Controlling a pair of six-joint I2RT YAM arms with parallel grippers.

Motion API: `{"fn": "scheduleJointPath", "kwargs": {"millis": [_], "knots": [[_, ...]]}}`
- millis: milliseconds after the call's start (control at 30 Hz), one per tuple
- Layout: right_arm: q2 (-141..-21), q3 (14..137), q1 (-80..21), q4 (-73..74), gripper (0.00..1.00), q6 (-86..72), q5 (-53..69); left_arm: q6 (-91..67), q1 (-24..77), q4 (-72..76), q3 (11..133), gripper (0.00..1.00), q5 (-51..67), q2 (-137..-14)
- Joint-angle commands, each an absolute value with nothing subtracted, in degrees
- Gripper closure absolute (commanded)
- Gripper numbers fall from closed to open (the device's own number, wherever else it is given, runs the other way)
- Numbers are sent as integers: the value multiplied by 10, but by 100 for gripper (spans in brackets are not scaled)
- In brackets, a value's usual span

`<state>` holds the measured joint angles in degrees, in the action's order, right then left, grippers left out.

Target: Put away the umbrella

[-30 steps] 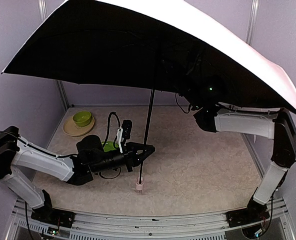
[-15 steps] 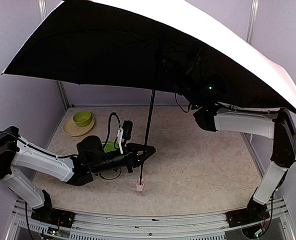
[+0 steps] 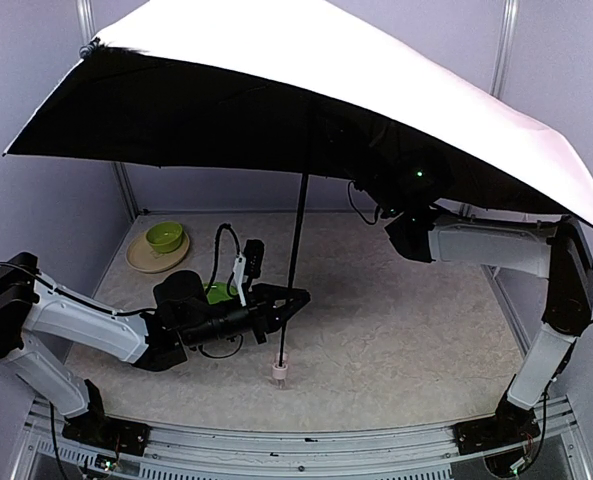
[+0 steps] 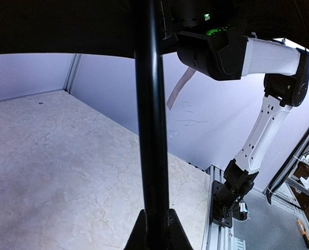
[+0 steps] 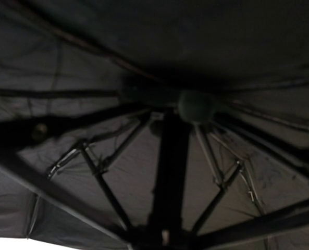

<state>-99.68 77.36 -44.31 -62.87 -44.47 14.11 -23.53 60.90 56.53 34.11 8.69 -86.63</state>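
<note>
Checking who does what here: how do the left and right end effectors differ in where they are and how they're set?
The left end effector grips the umbrella low on its shaft, just above the handle; the right end effector is high, under the canopy by the shaft's top. The left lies roughly level; the right points upward. The left is shut on the shaft; the right is nearly shut too. Both are at the shaft.

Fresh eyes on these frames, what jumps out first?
The open umbrella, pale pink outside and black inside, roofs the whole upper half of the top view. Its shaft stands near upright at front centre, clamped low down by the left gripper, while the right arm reaches up under the canopy from the right.
</note>
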Motion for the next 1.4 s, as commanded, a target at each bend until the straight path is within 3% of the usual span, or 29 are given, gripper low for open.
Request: {"fn": "scheduleJointPath", "kwargs": {"millis": [0, 333, 567, 800, 1233, 1367], "knots": [[-998, 778, -434, -634, 100, -418, 143, -186, 620, 598, 346, 100, 124, -843], [-972, 719, -435, -576, 100, -412, 160, -154, 571, 549, 386, 100, 137, -784], [-962, 736, -447, -442, 100, -346, 216, -128, 564, 561, 381, 100, 153, -768], [-971, 674, -464, -365, 100, -289, 207, -133, 555, 612, 399, 100, 187, -761], [-975, 618, -495, -348, 100, -238, 224, -87, 545, 748, 436, 100, 171, -816], [-961, 607, -496, -348, 100, -236, 205, -61, 548, 719, 451, 100, 146, -834]]}}
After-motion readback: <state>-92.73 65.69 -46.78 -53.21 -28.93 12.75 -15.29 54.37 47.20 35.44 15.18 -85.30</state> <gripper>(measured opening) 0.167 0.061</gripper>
